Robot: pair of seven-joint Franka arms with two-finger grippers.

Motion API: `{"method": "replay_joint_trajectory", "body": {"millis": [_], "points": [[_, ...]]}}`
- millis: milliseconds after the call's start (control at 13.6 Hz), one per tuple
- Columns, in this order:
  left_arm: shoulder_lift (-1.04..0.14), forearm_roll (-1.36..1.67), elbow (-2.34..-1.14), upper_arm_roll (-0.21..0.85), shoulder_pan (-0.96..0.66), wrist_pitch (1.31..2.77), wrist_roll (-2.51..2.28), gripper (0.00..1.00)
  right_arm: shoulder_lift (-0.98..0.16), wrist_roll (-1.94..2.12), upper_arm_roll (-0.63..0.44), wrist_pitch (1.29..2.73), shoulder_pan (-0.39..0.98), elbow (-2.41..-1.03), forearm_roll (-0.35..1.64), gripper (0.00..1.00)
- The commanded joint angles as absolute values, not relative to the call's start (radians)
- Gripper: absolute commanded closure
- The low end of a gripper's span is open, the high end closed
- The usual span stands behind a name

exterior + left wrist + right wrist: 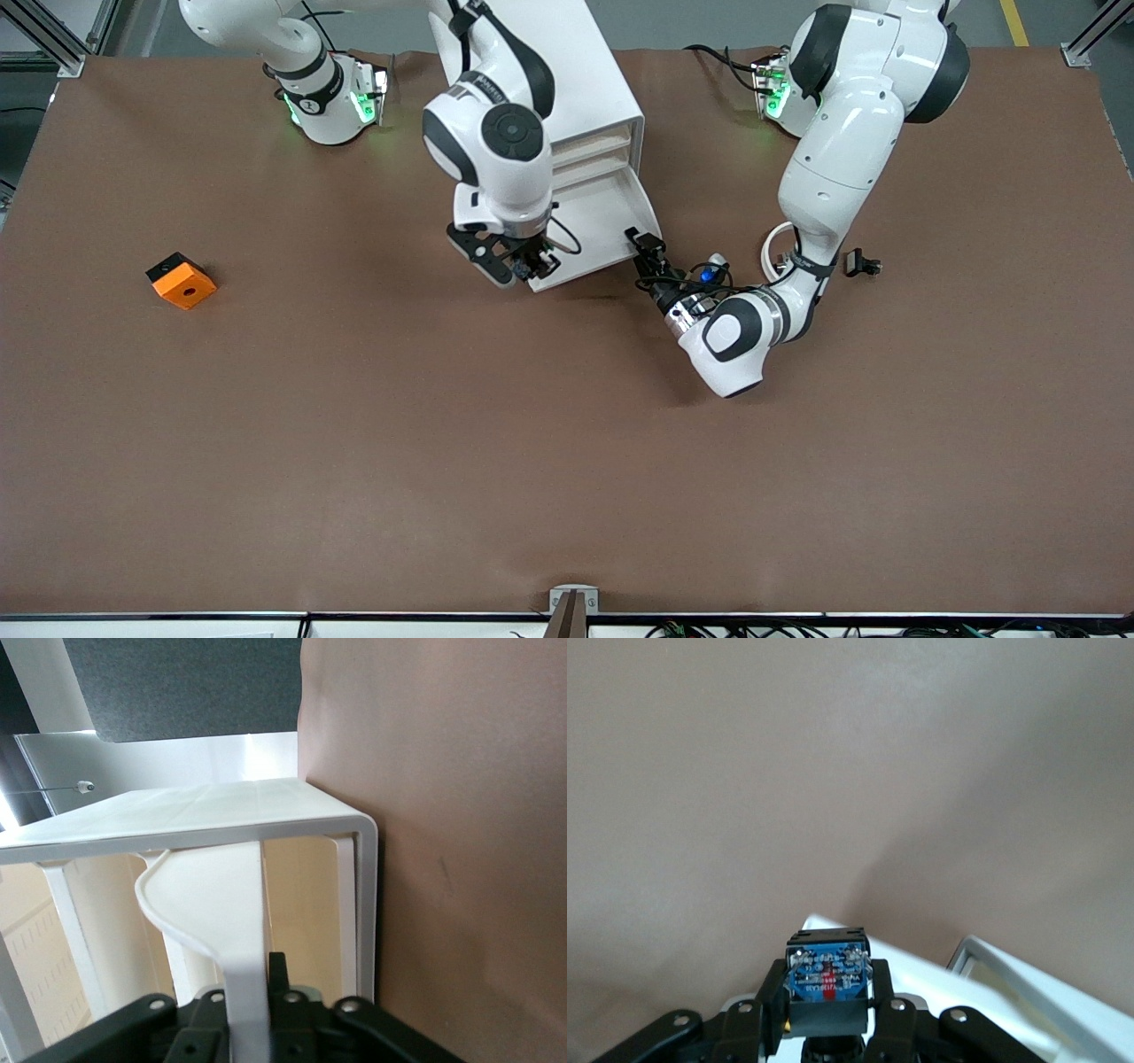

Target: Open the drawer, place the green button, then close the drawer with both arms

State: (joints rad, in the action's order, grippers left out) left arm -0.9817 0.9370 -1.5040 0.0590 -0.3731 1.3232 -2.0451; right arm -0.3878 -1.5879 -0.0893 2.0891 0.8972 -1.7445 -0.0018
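Note:
The white drawer cabinet [589, 80] stands at the robots' edge of the table, and its bottom drawer [649, 211] is pulled open toward the front camera. My left gripper [645, 252] is shut on the drawer's white handle [241, 930] at the drawer corner toward the left arm's end; one black finger [280, 971] presses its side. My right gripper [524, 263] is shut on the button [826, 967], whose blue base and black body show between the fingers [888, 988]. It hangs over the drawer's front wall [939, 979] at the corner toward the right arm's end. The green cap is hidden.
An orange block with a hole [181, 280] lies toward the right arm's end of the table. A small dark clip-like part [861, 263] lies beside the left forearm, with a white loop [772, 244] next to it. The left elbow [728, 341] sits low over the table.

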Motion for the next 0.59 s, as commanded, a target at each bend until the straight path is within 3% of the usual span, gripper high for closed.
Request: {"method": "replay_joint_trajectory", "body": {"millis": [0,74,517], "points": [[-0.968,0.957,-1.503,0.060,-0.364,1.354,-2.031,0.37,-0.353,-1.686,-0.098,2.098,0.954,-1.772,-0.043,1.00],[-0.965,0.963,-1.502,0.060,-0.364,1.362,-2.029,0.00,-0.353,-1.707,-0.098,2.102,0.971,-1.772,-0.044,1.00],[-0.924,0.948,-1.442,0.058,-0.359,1.362,-1.935,0.00,-0.370,-1.773,-0.097,2.161,1.031,-1.775,-0.060,1.00]]}}
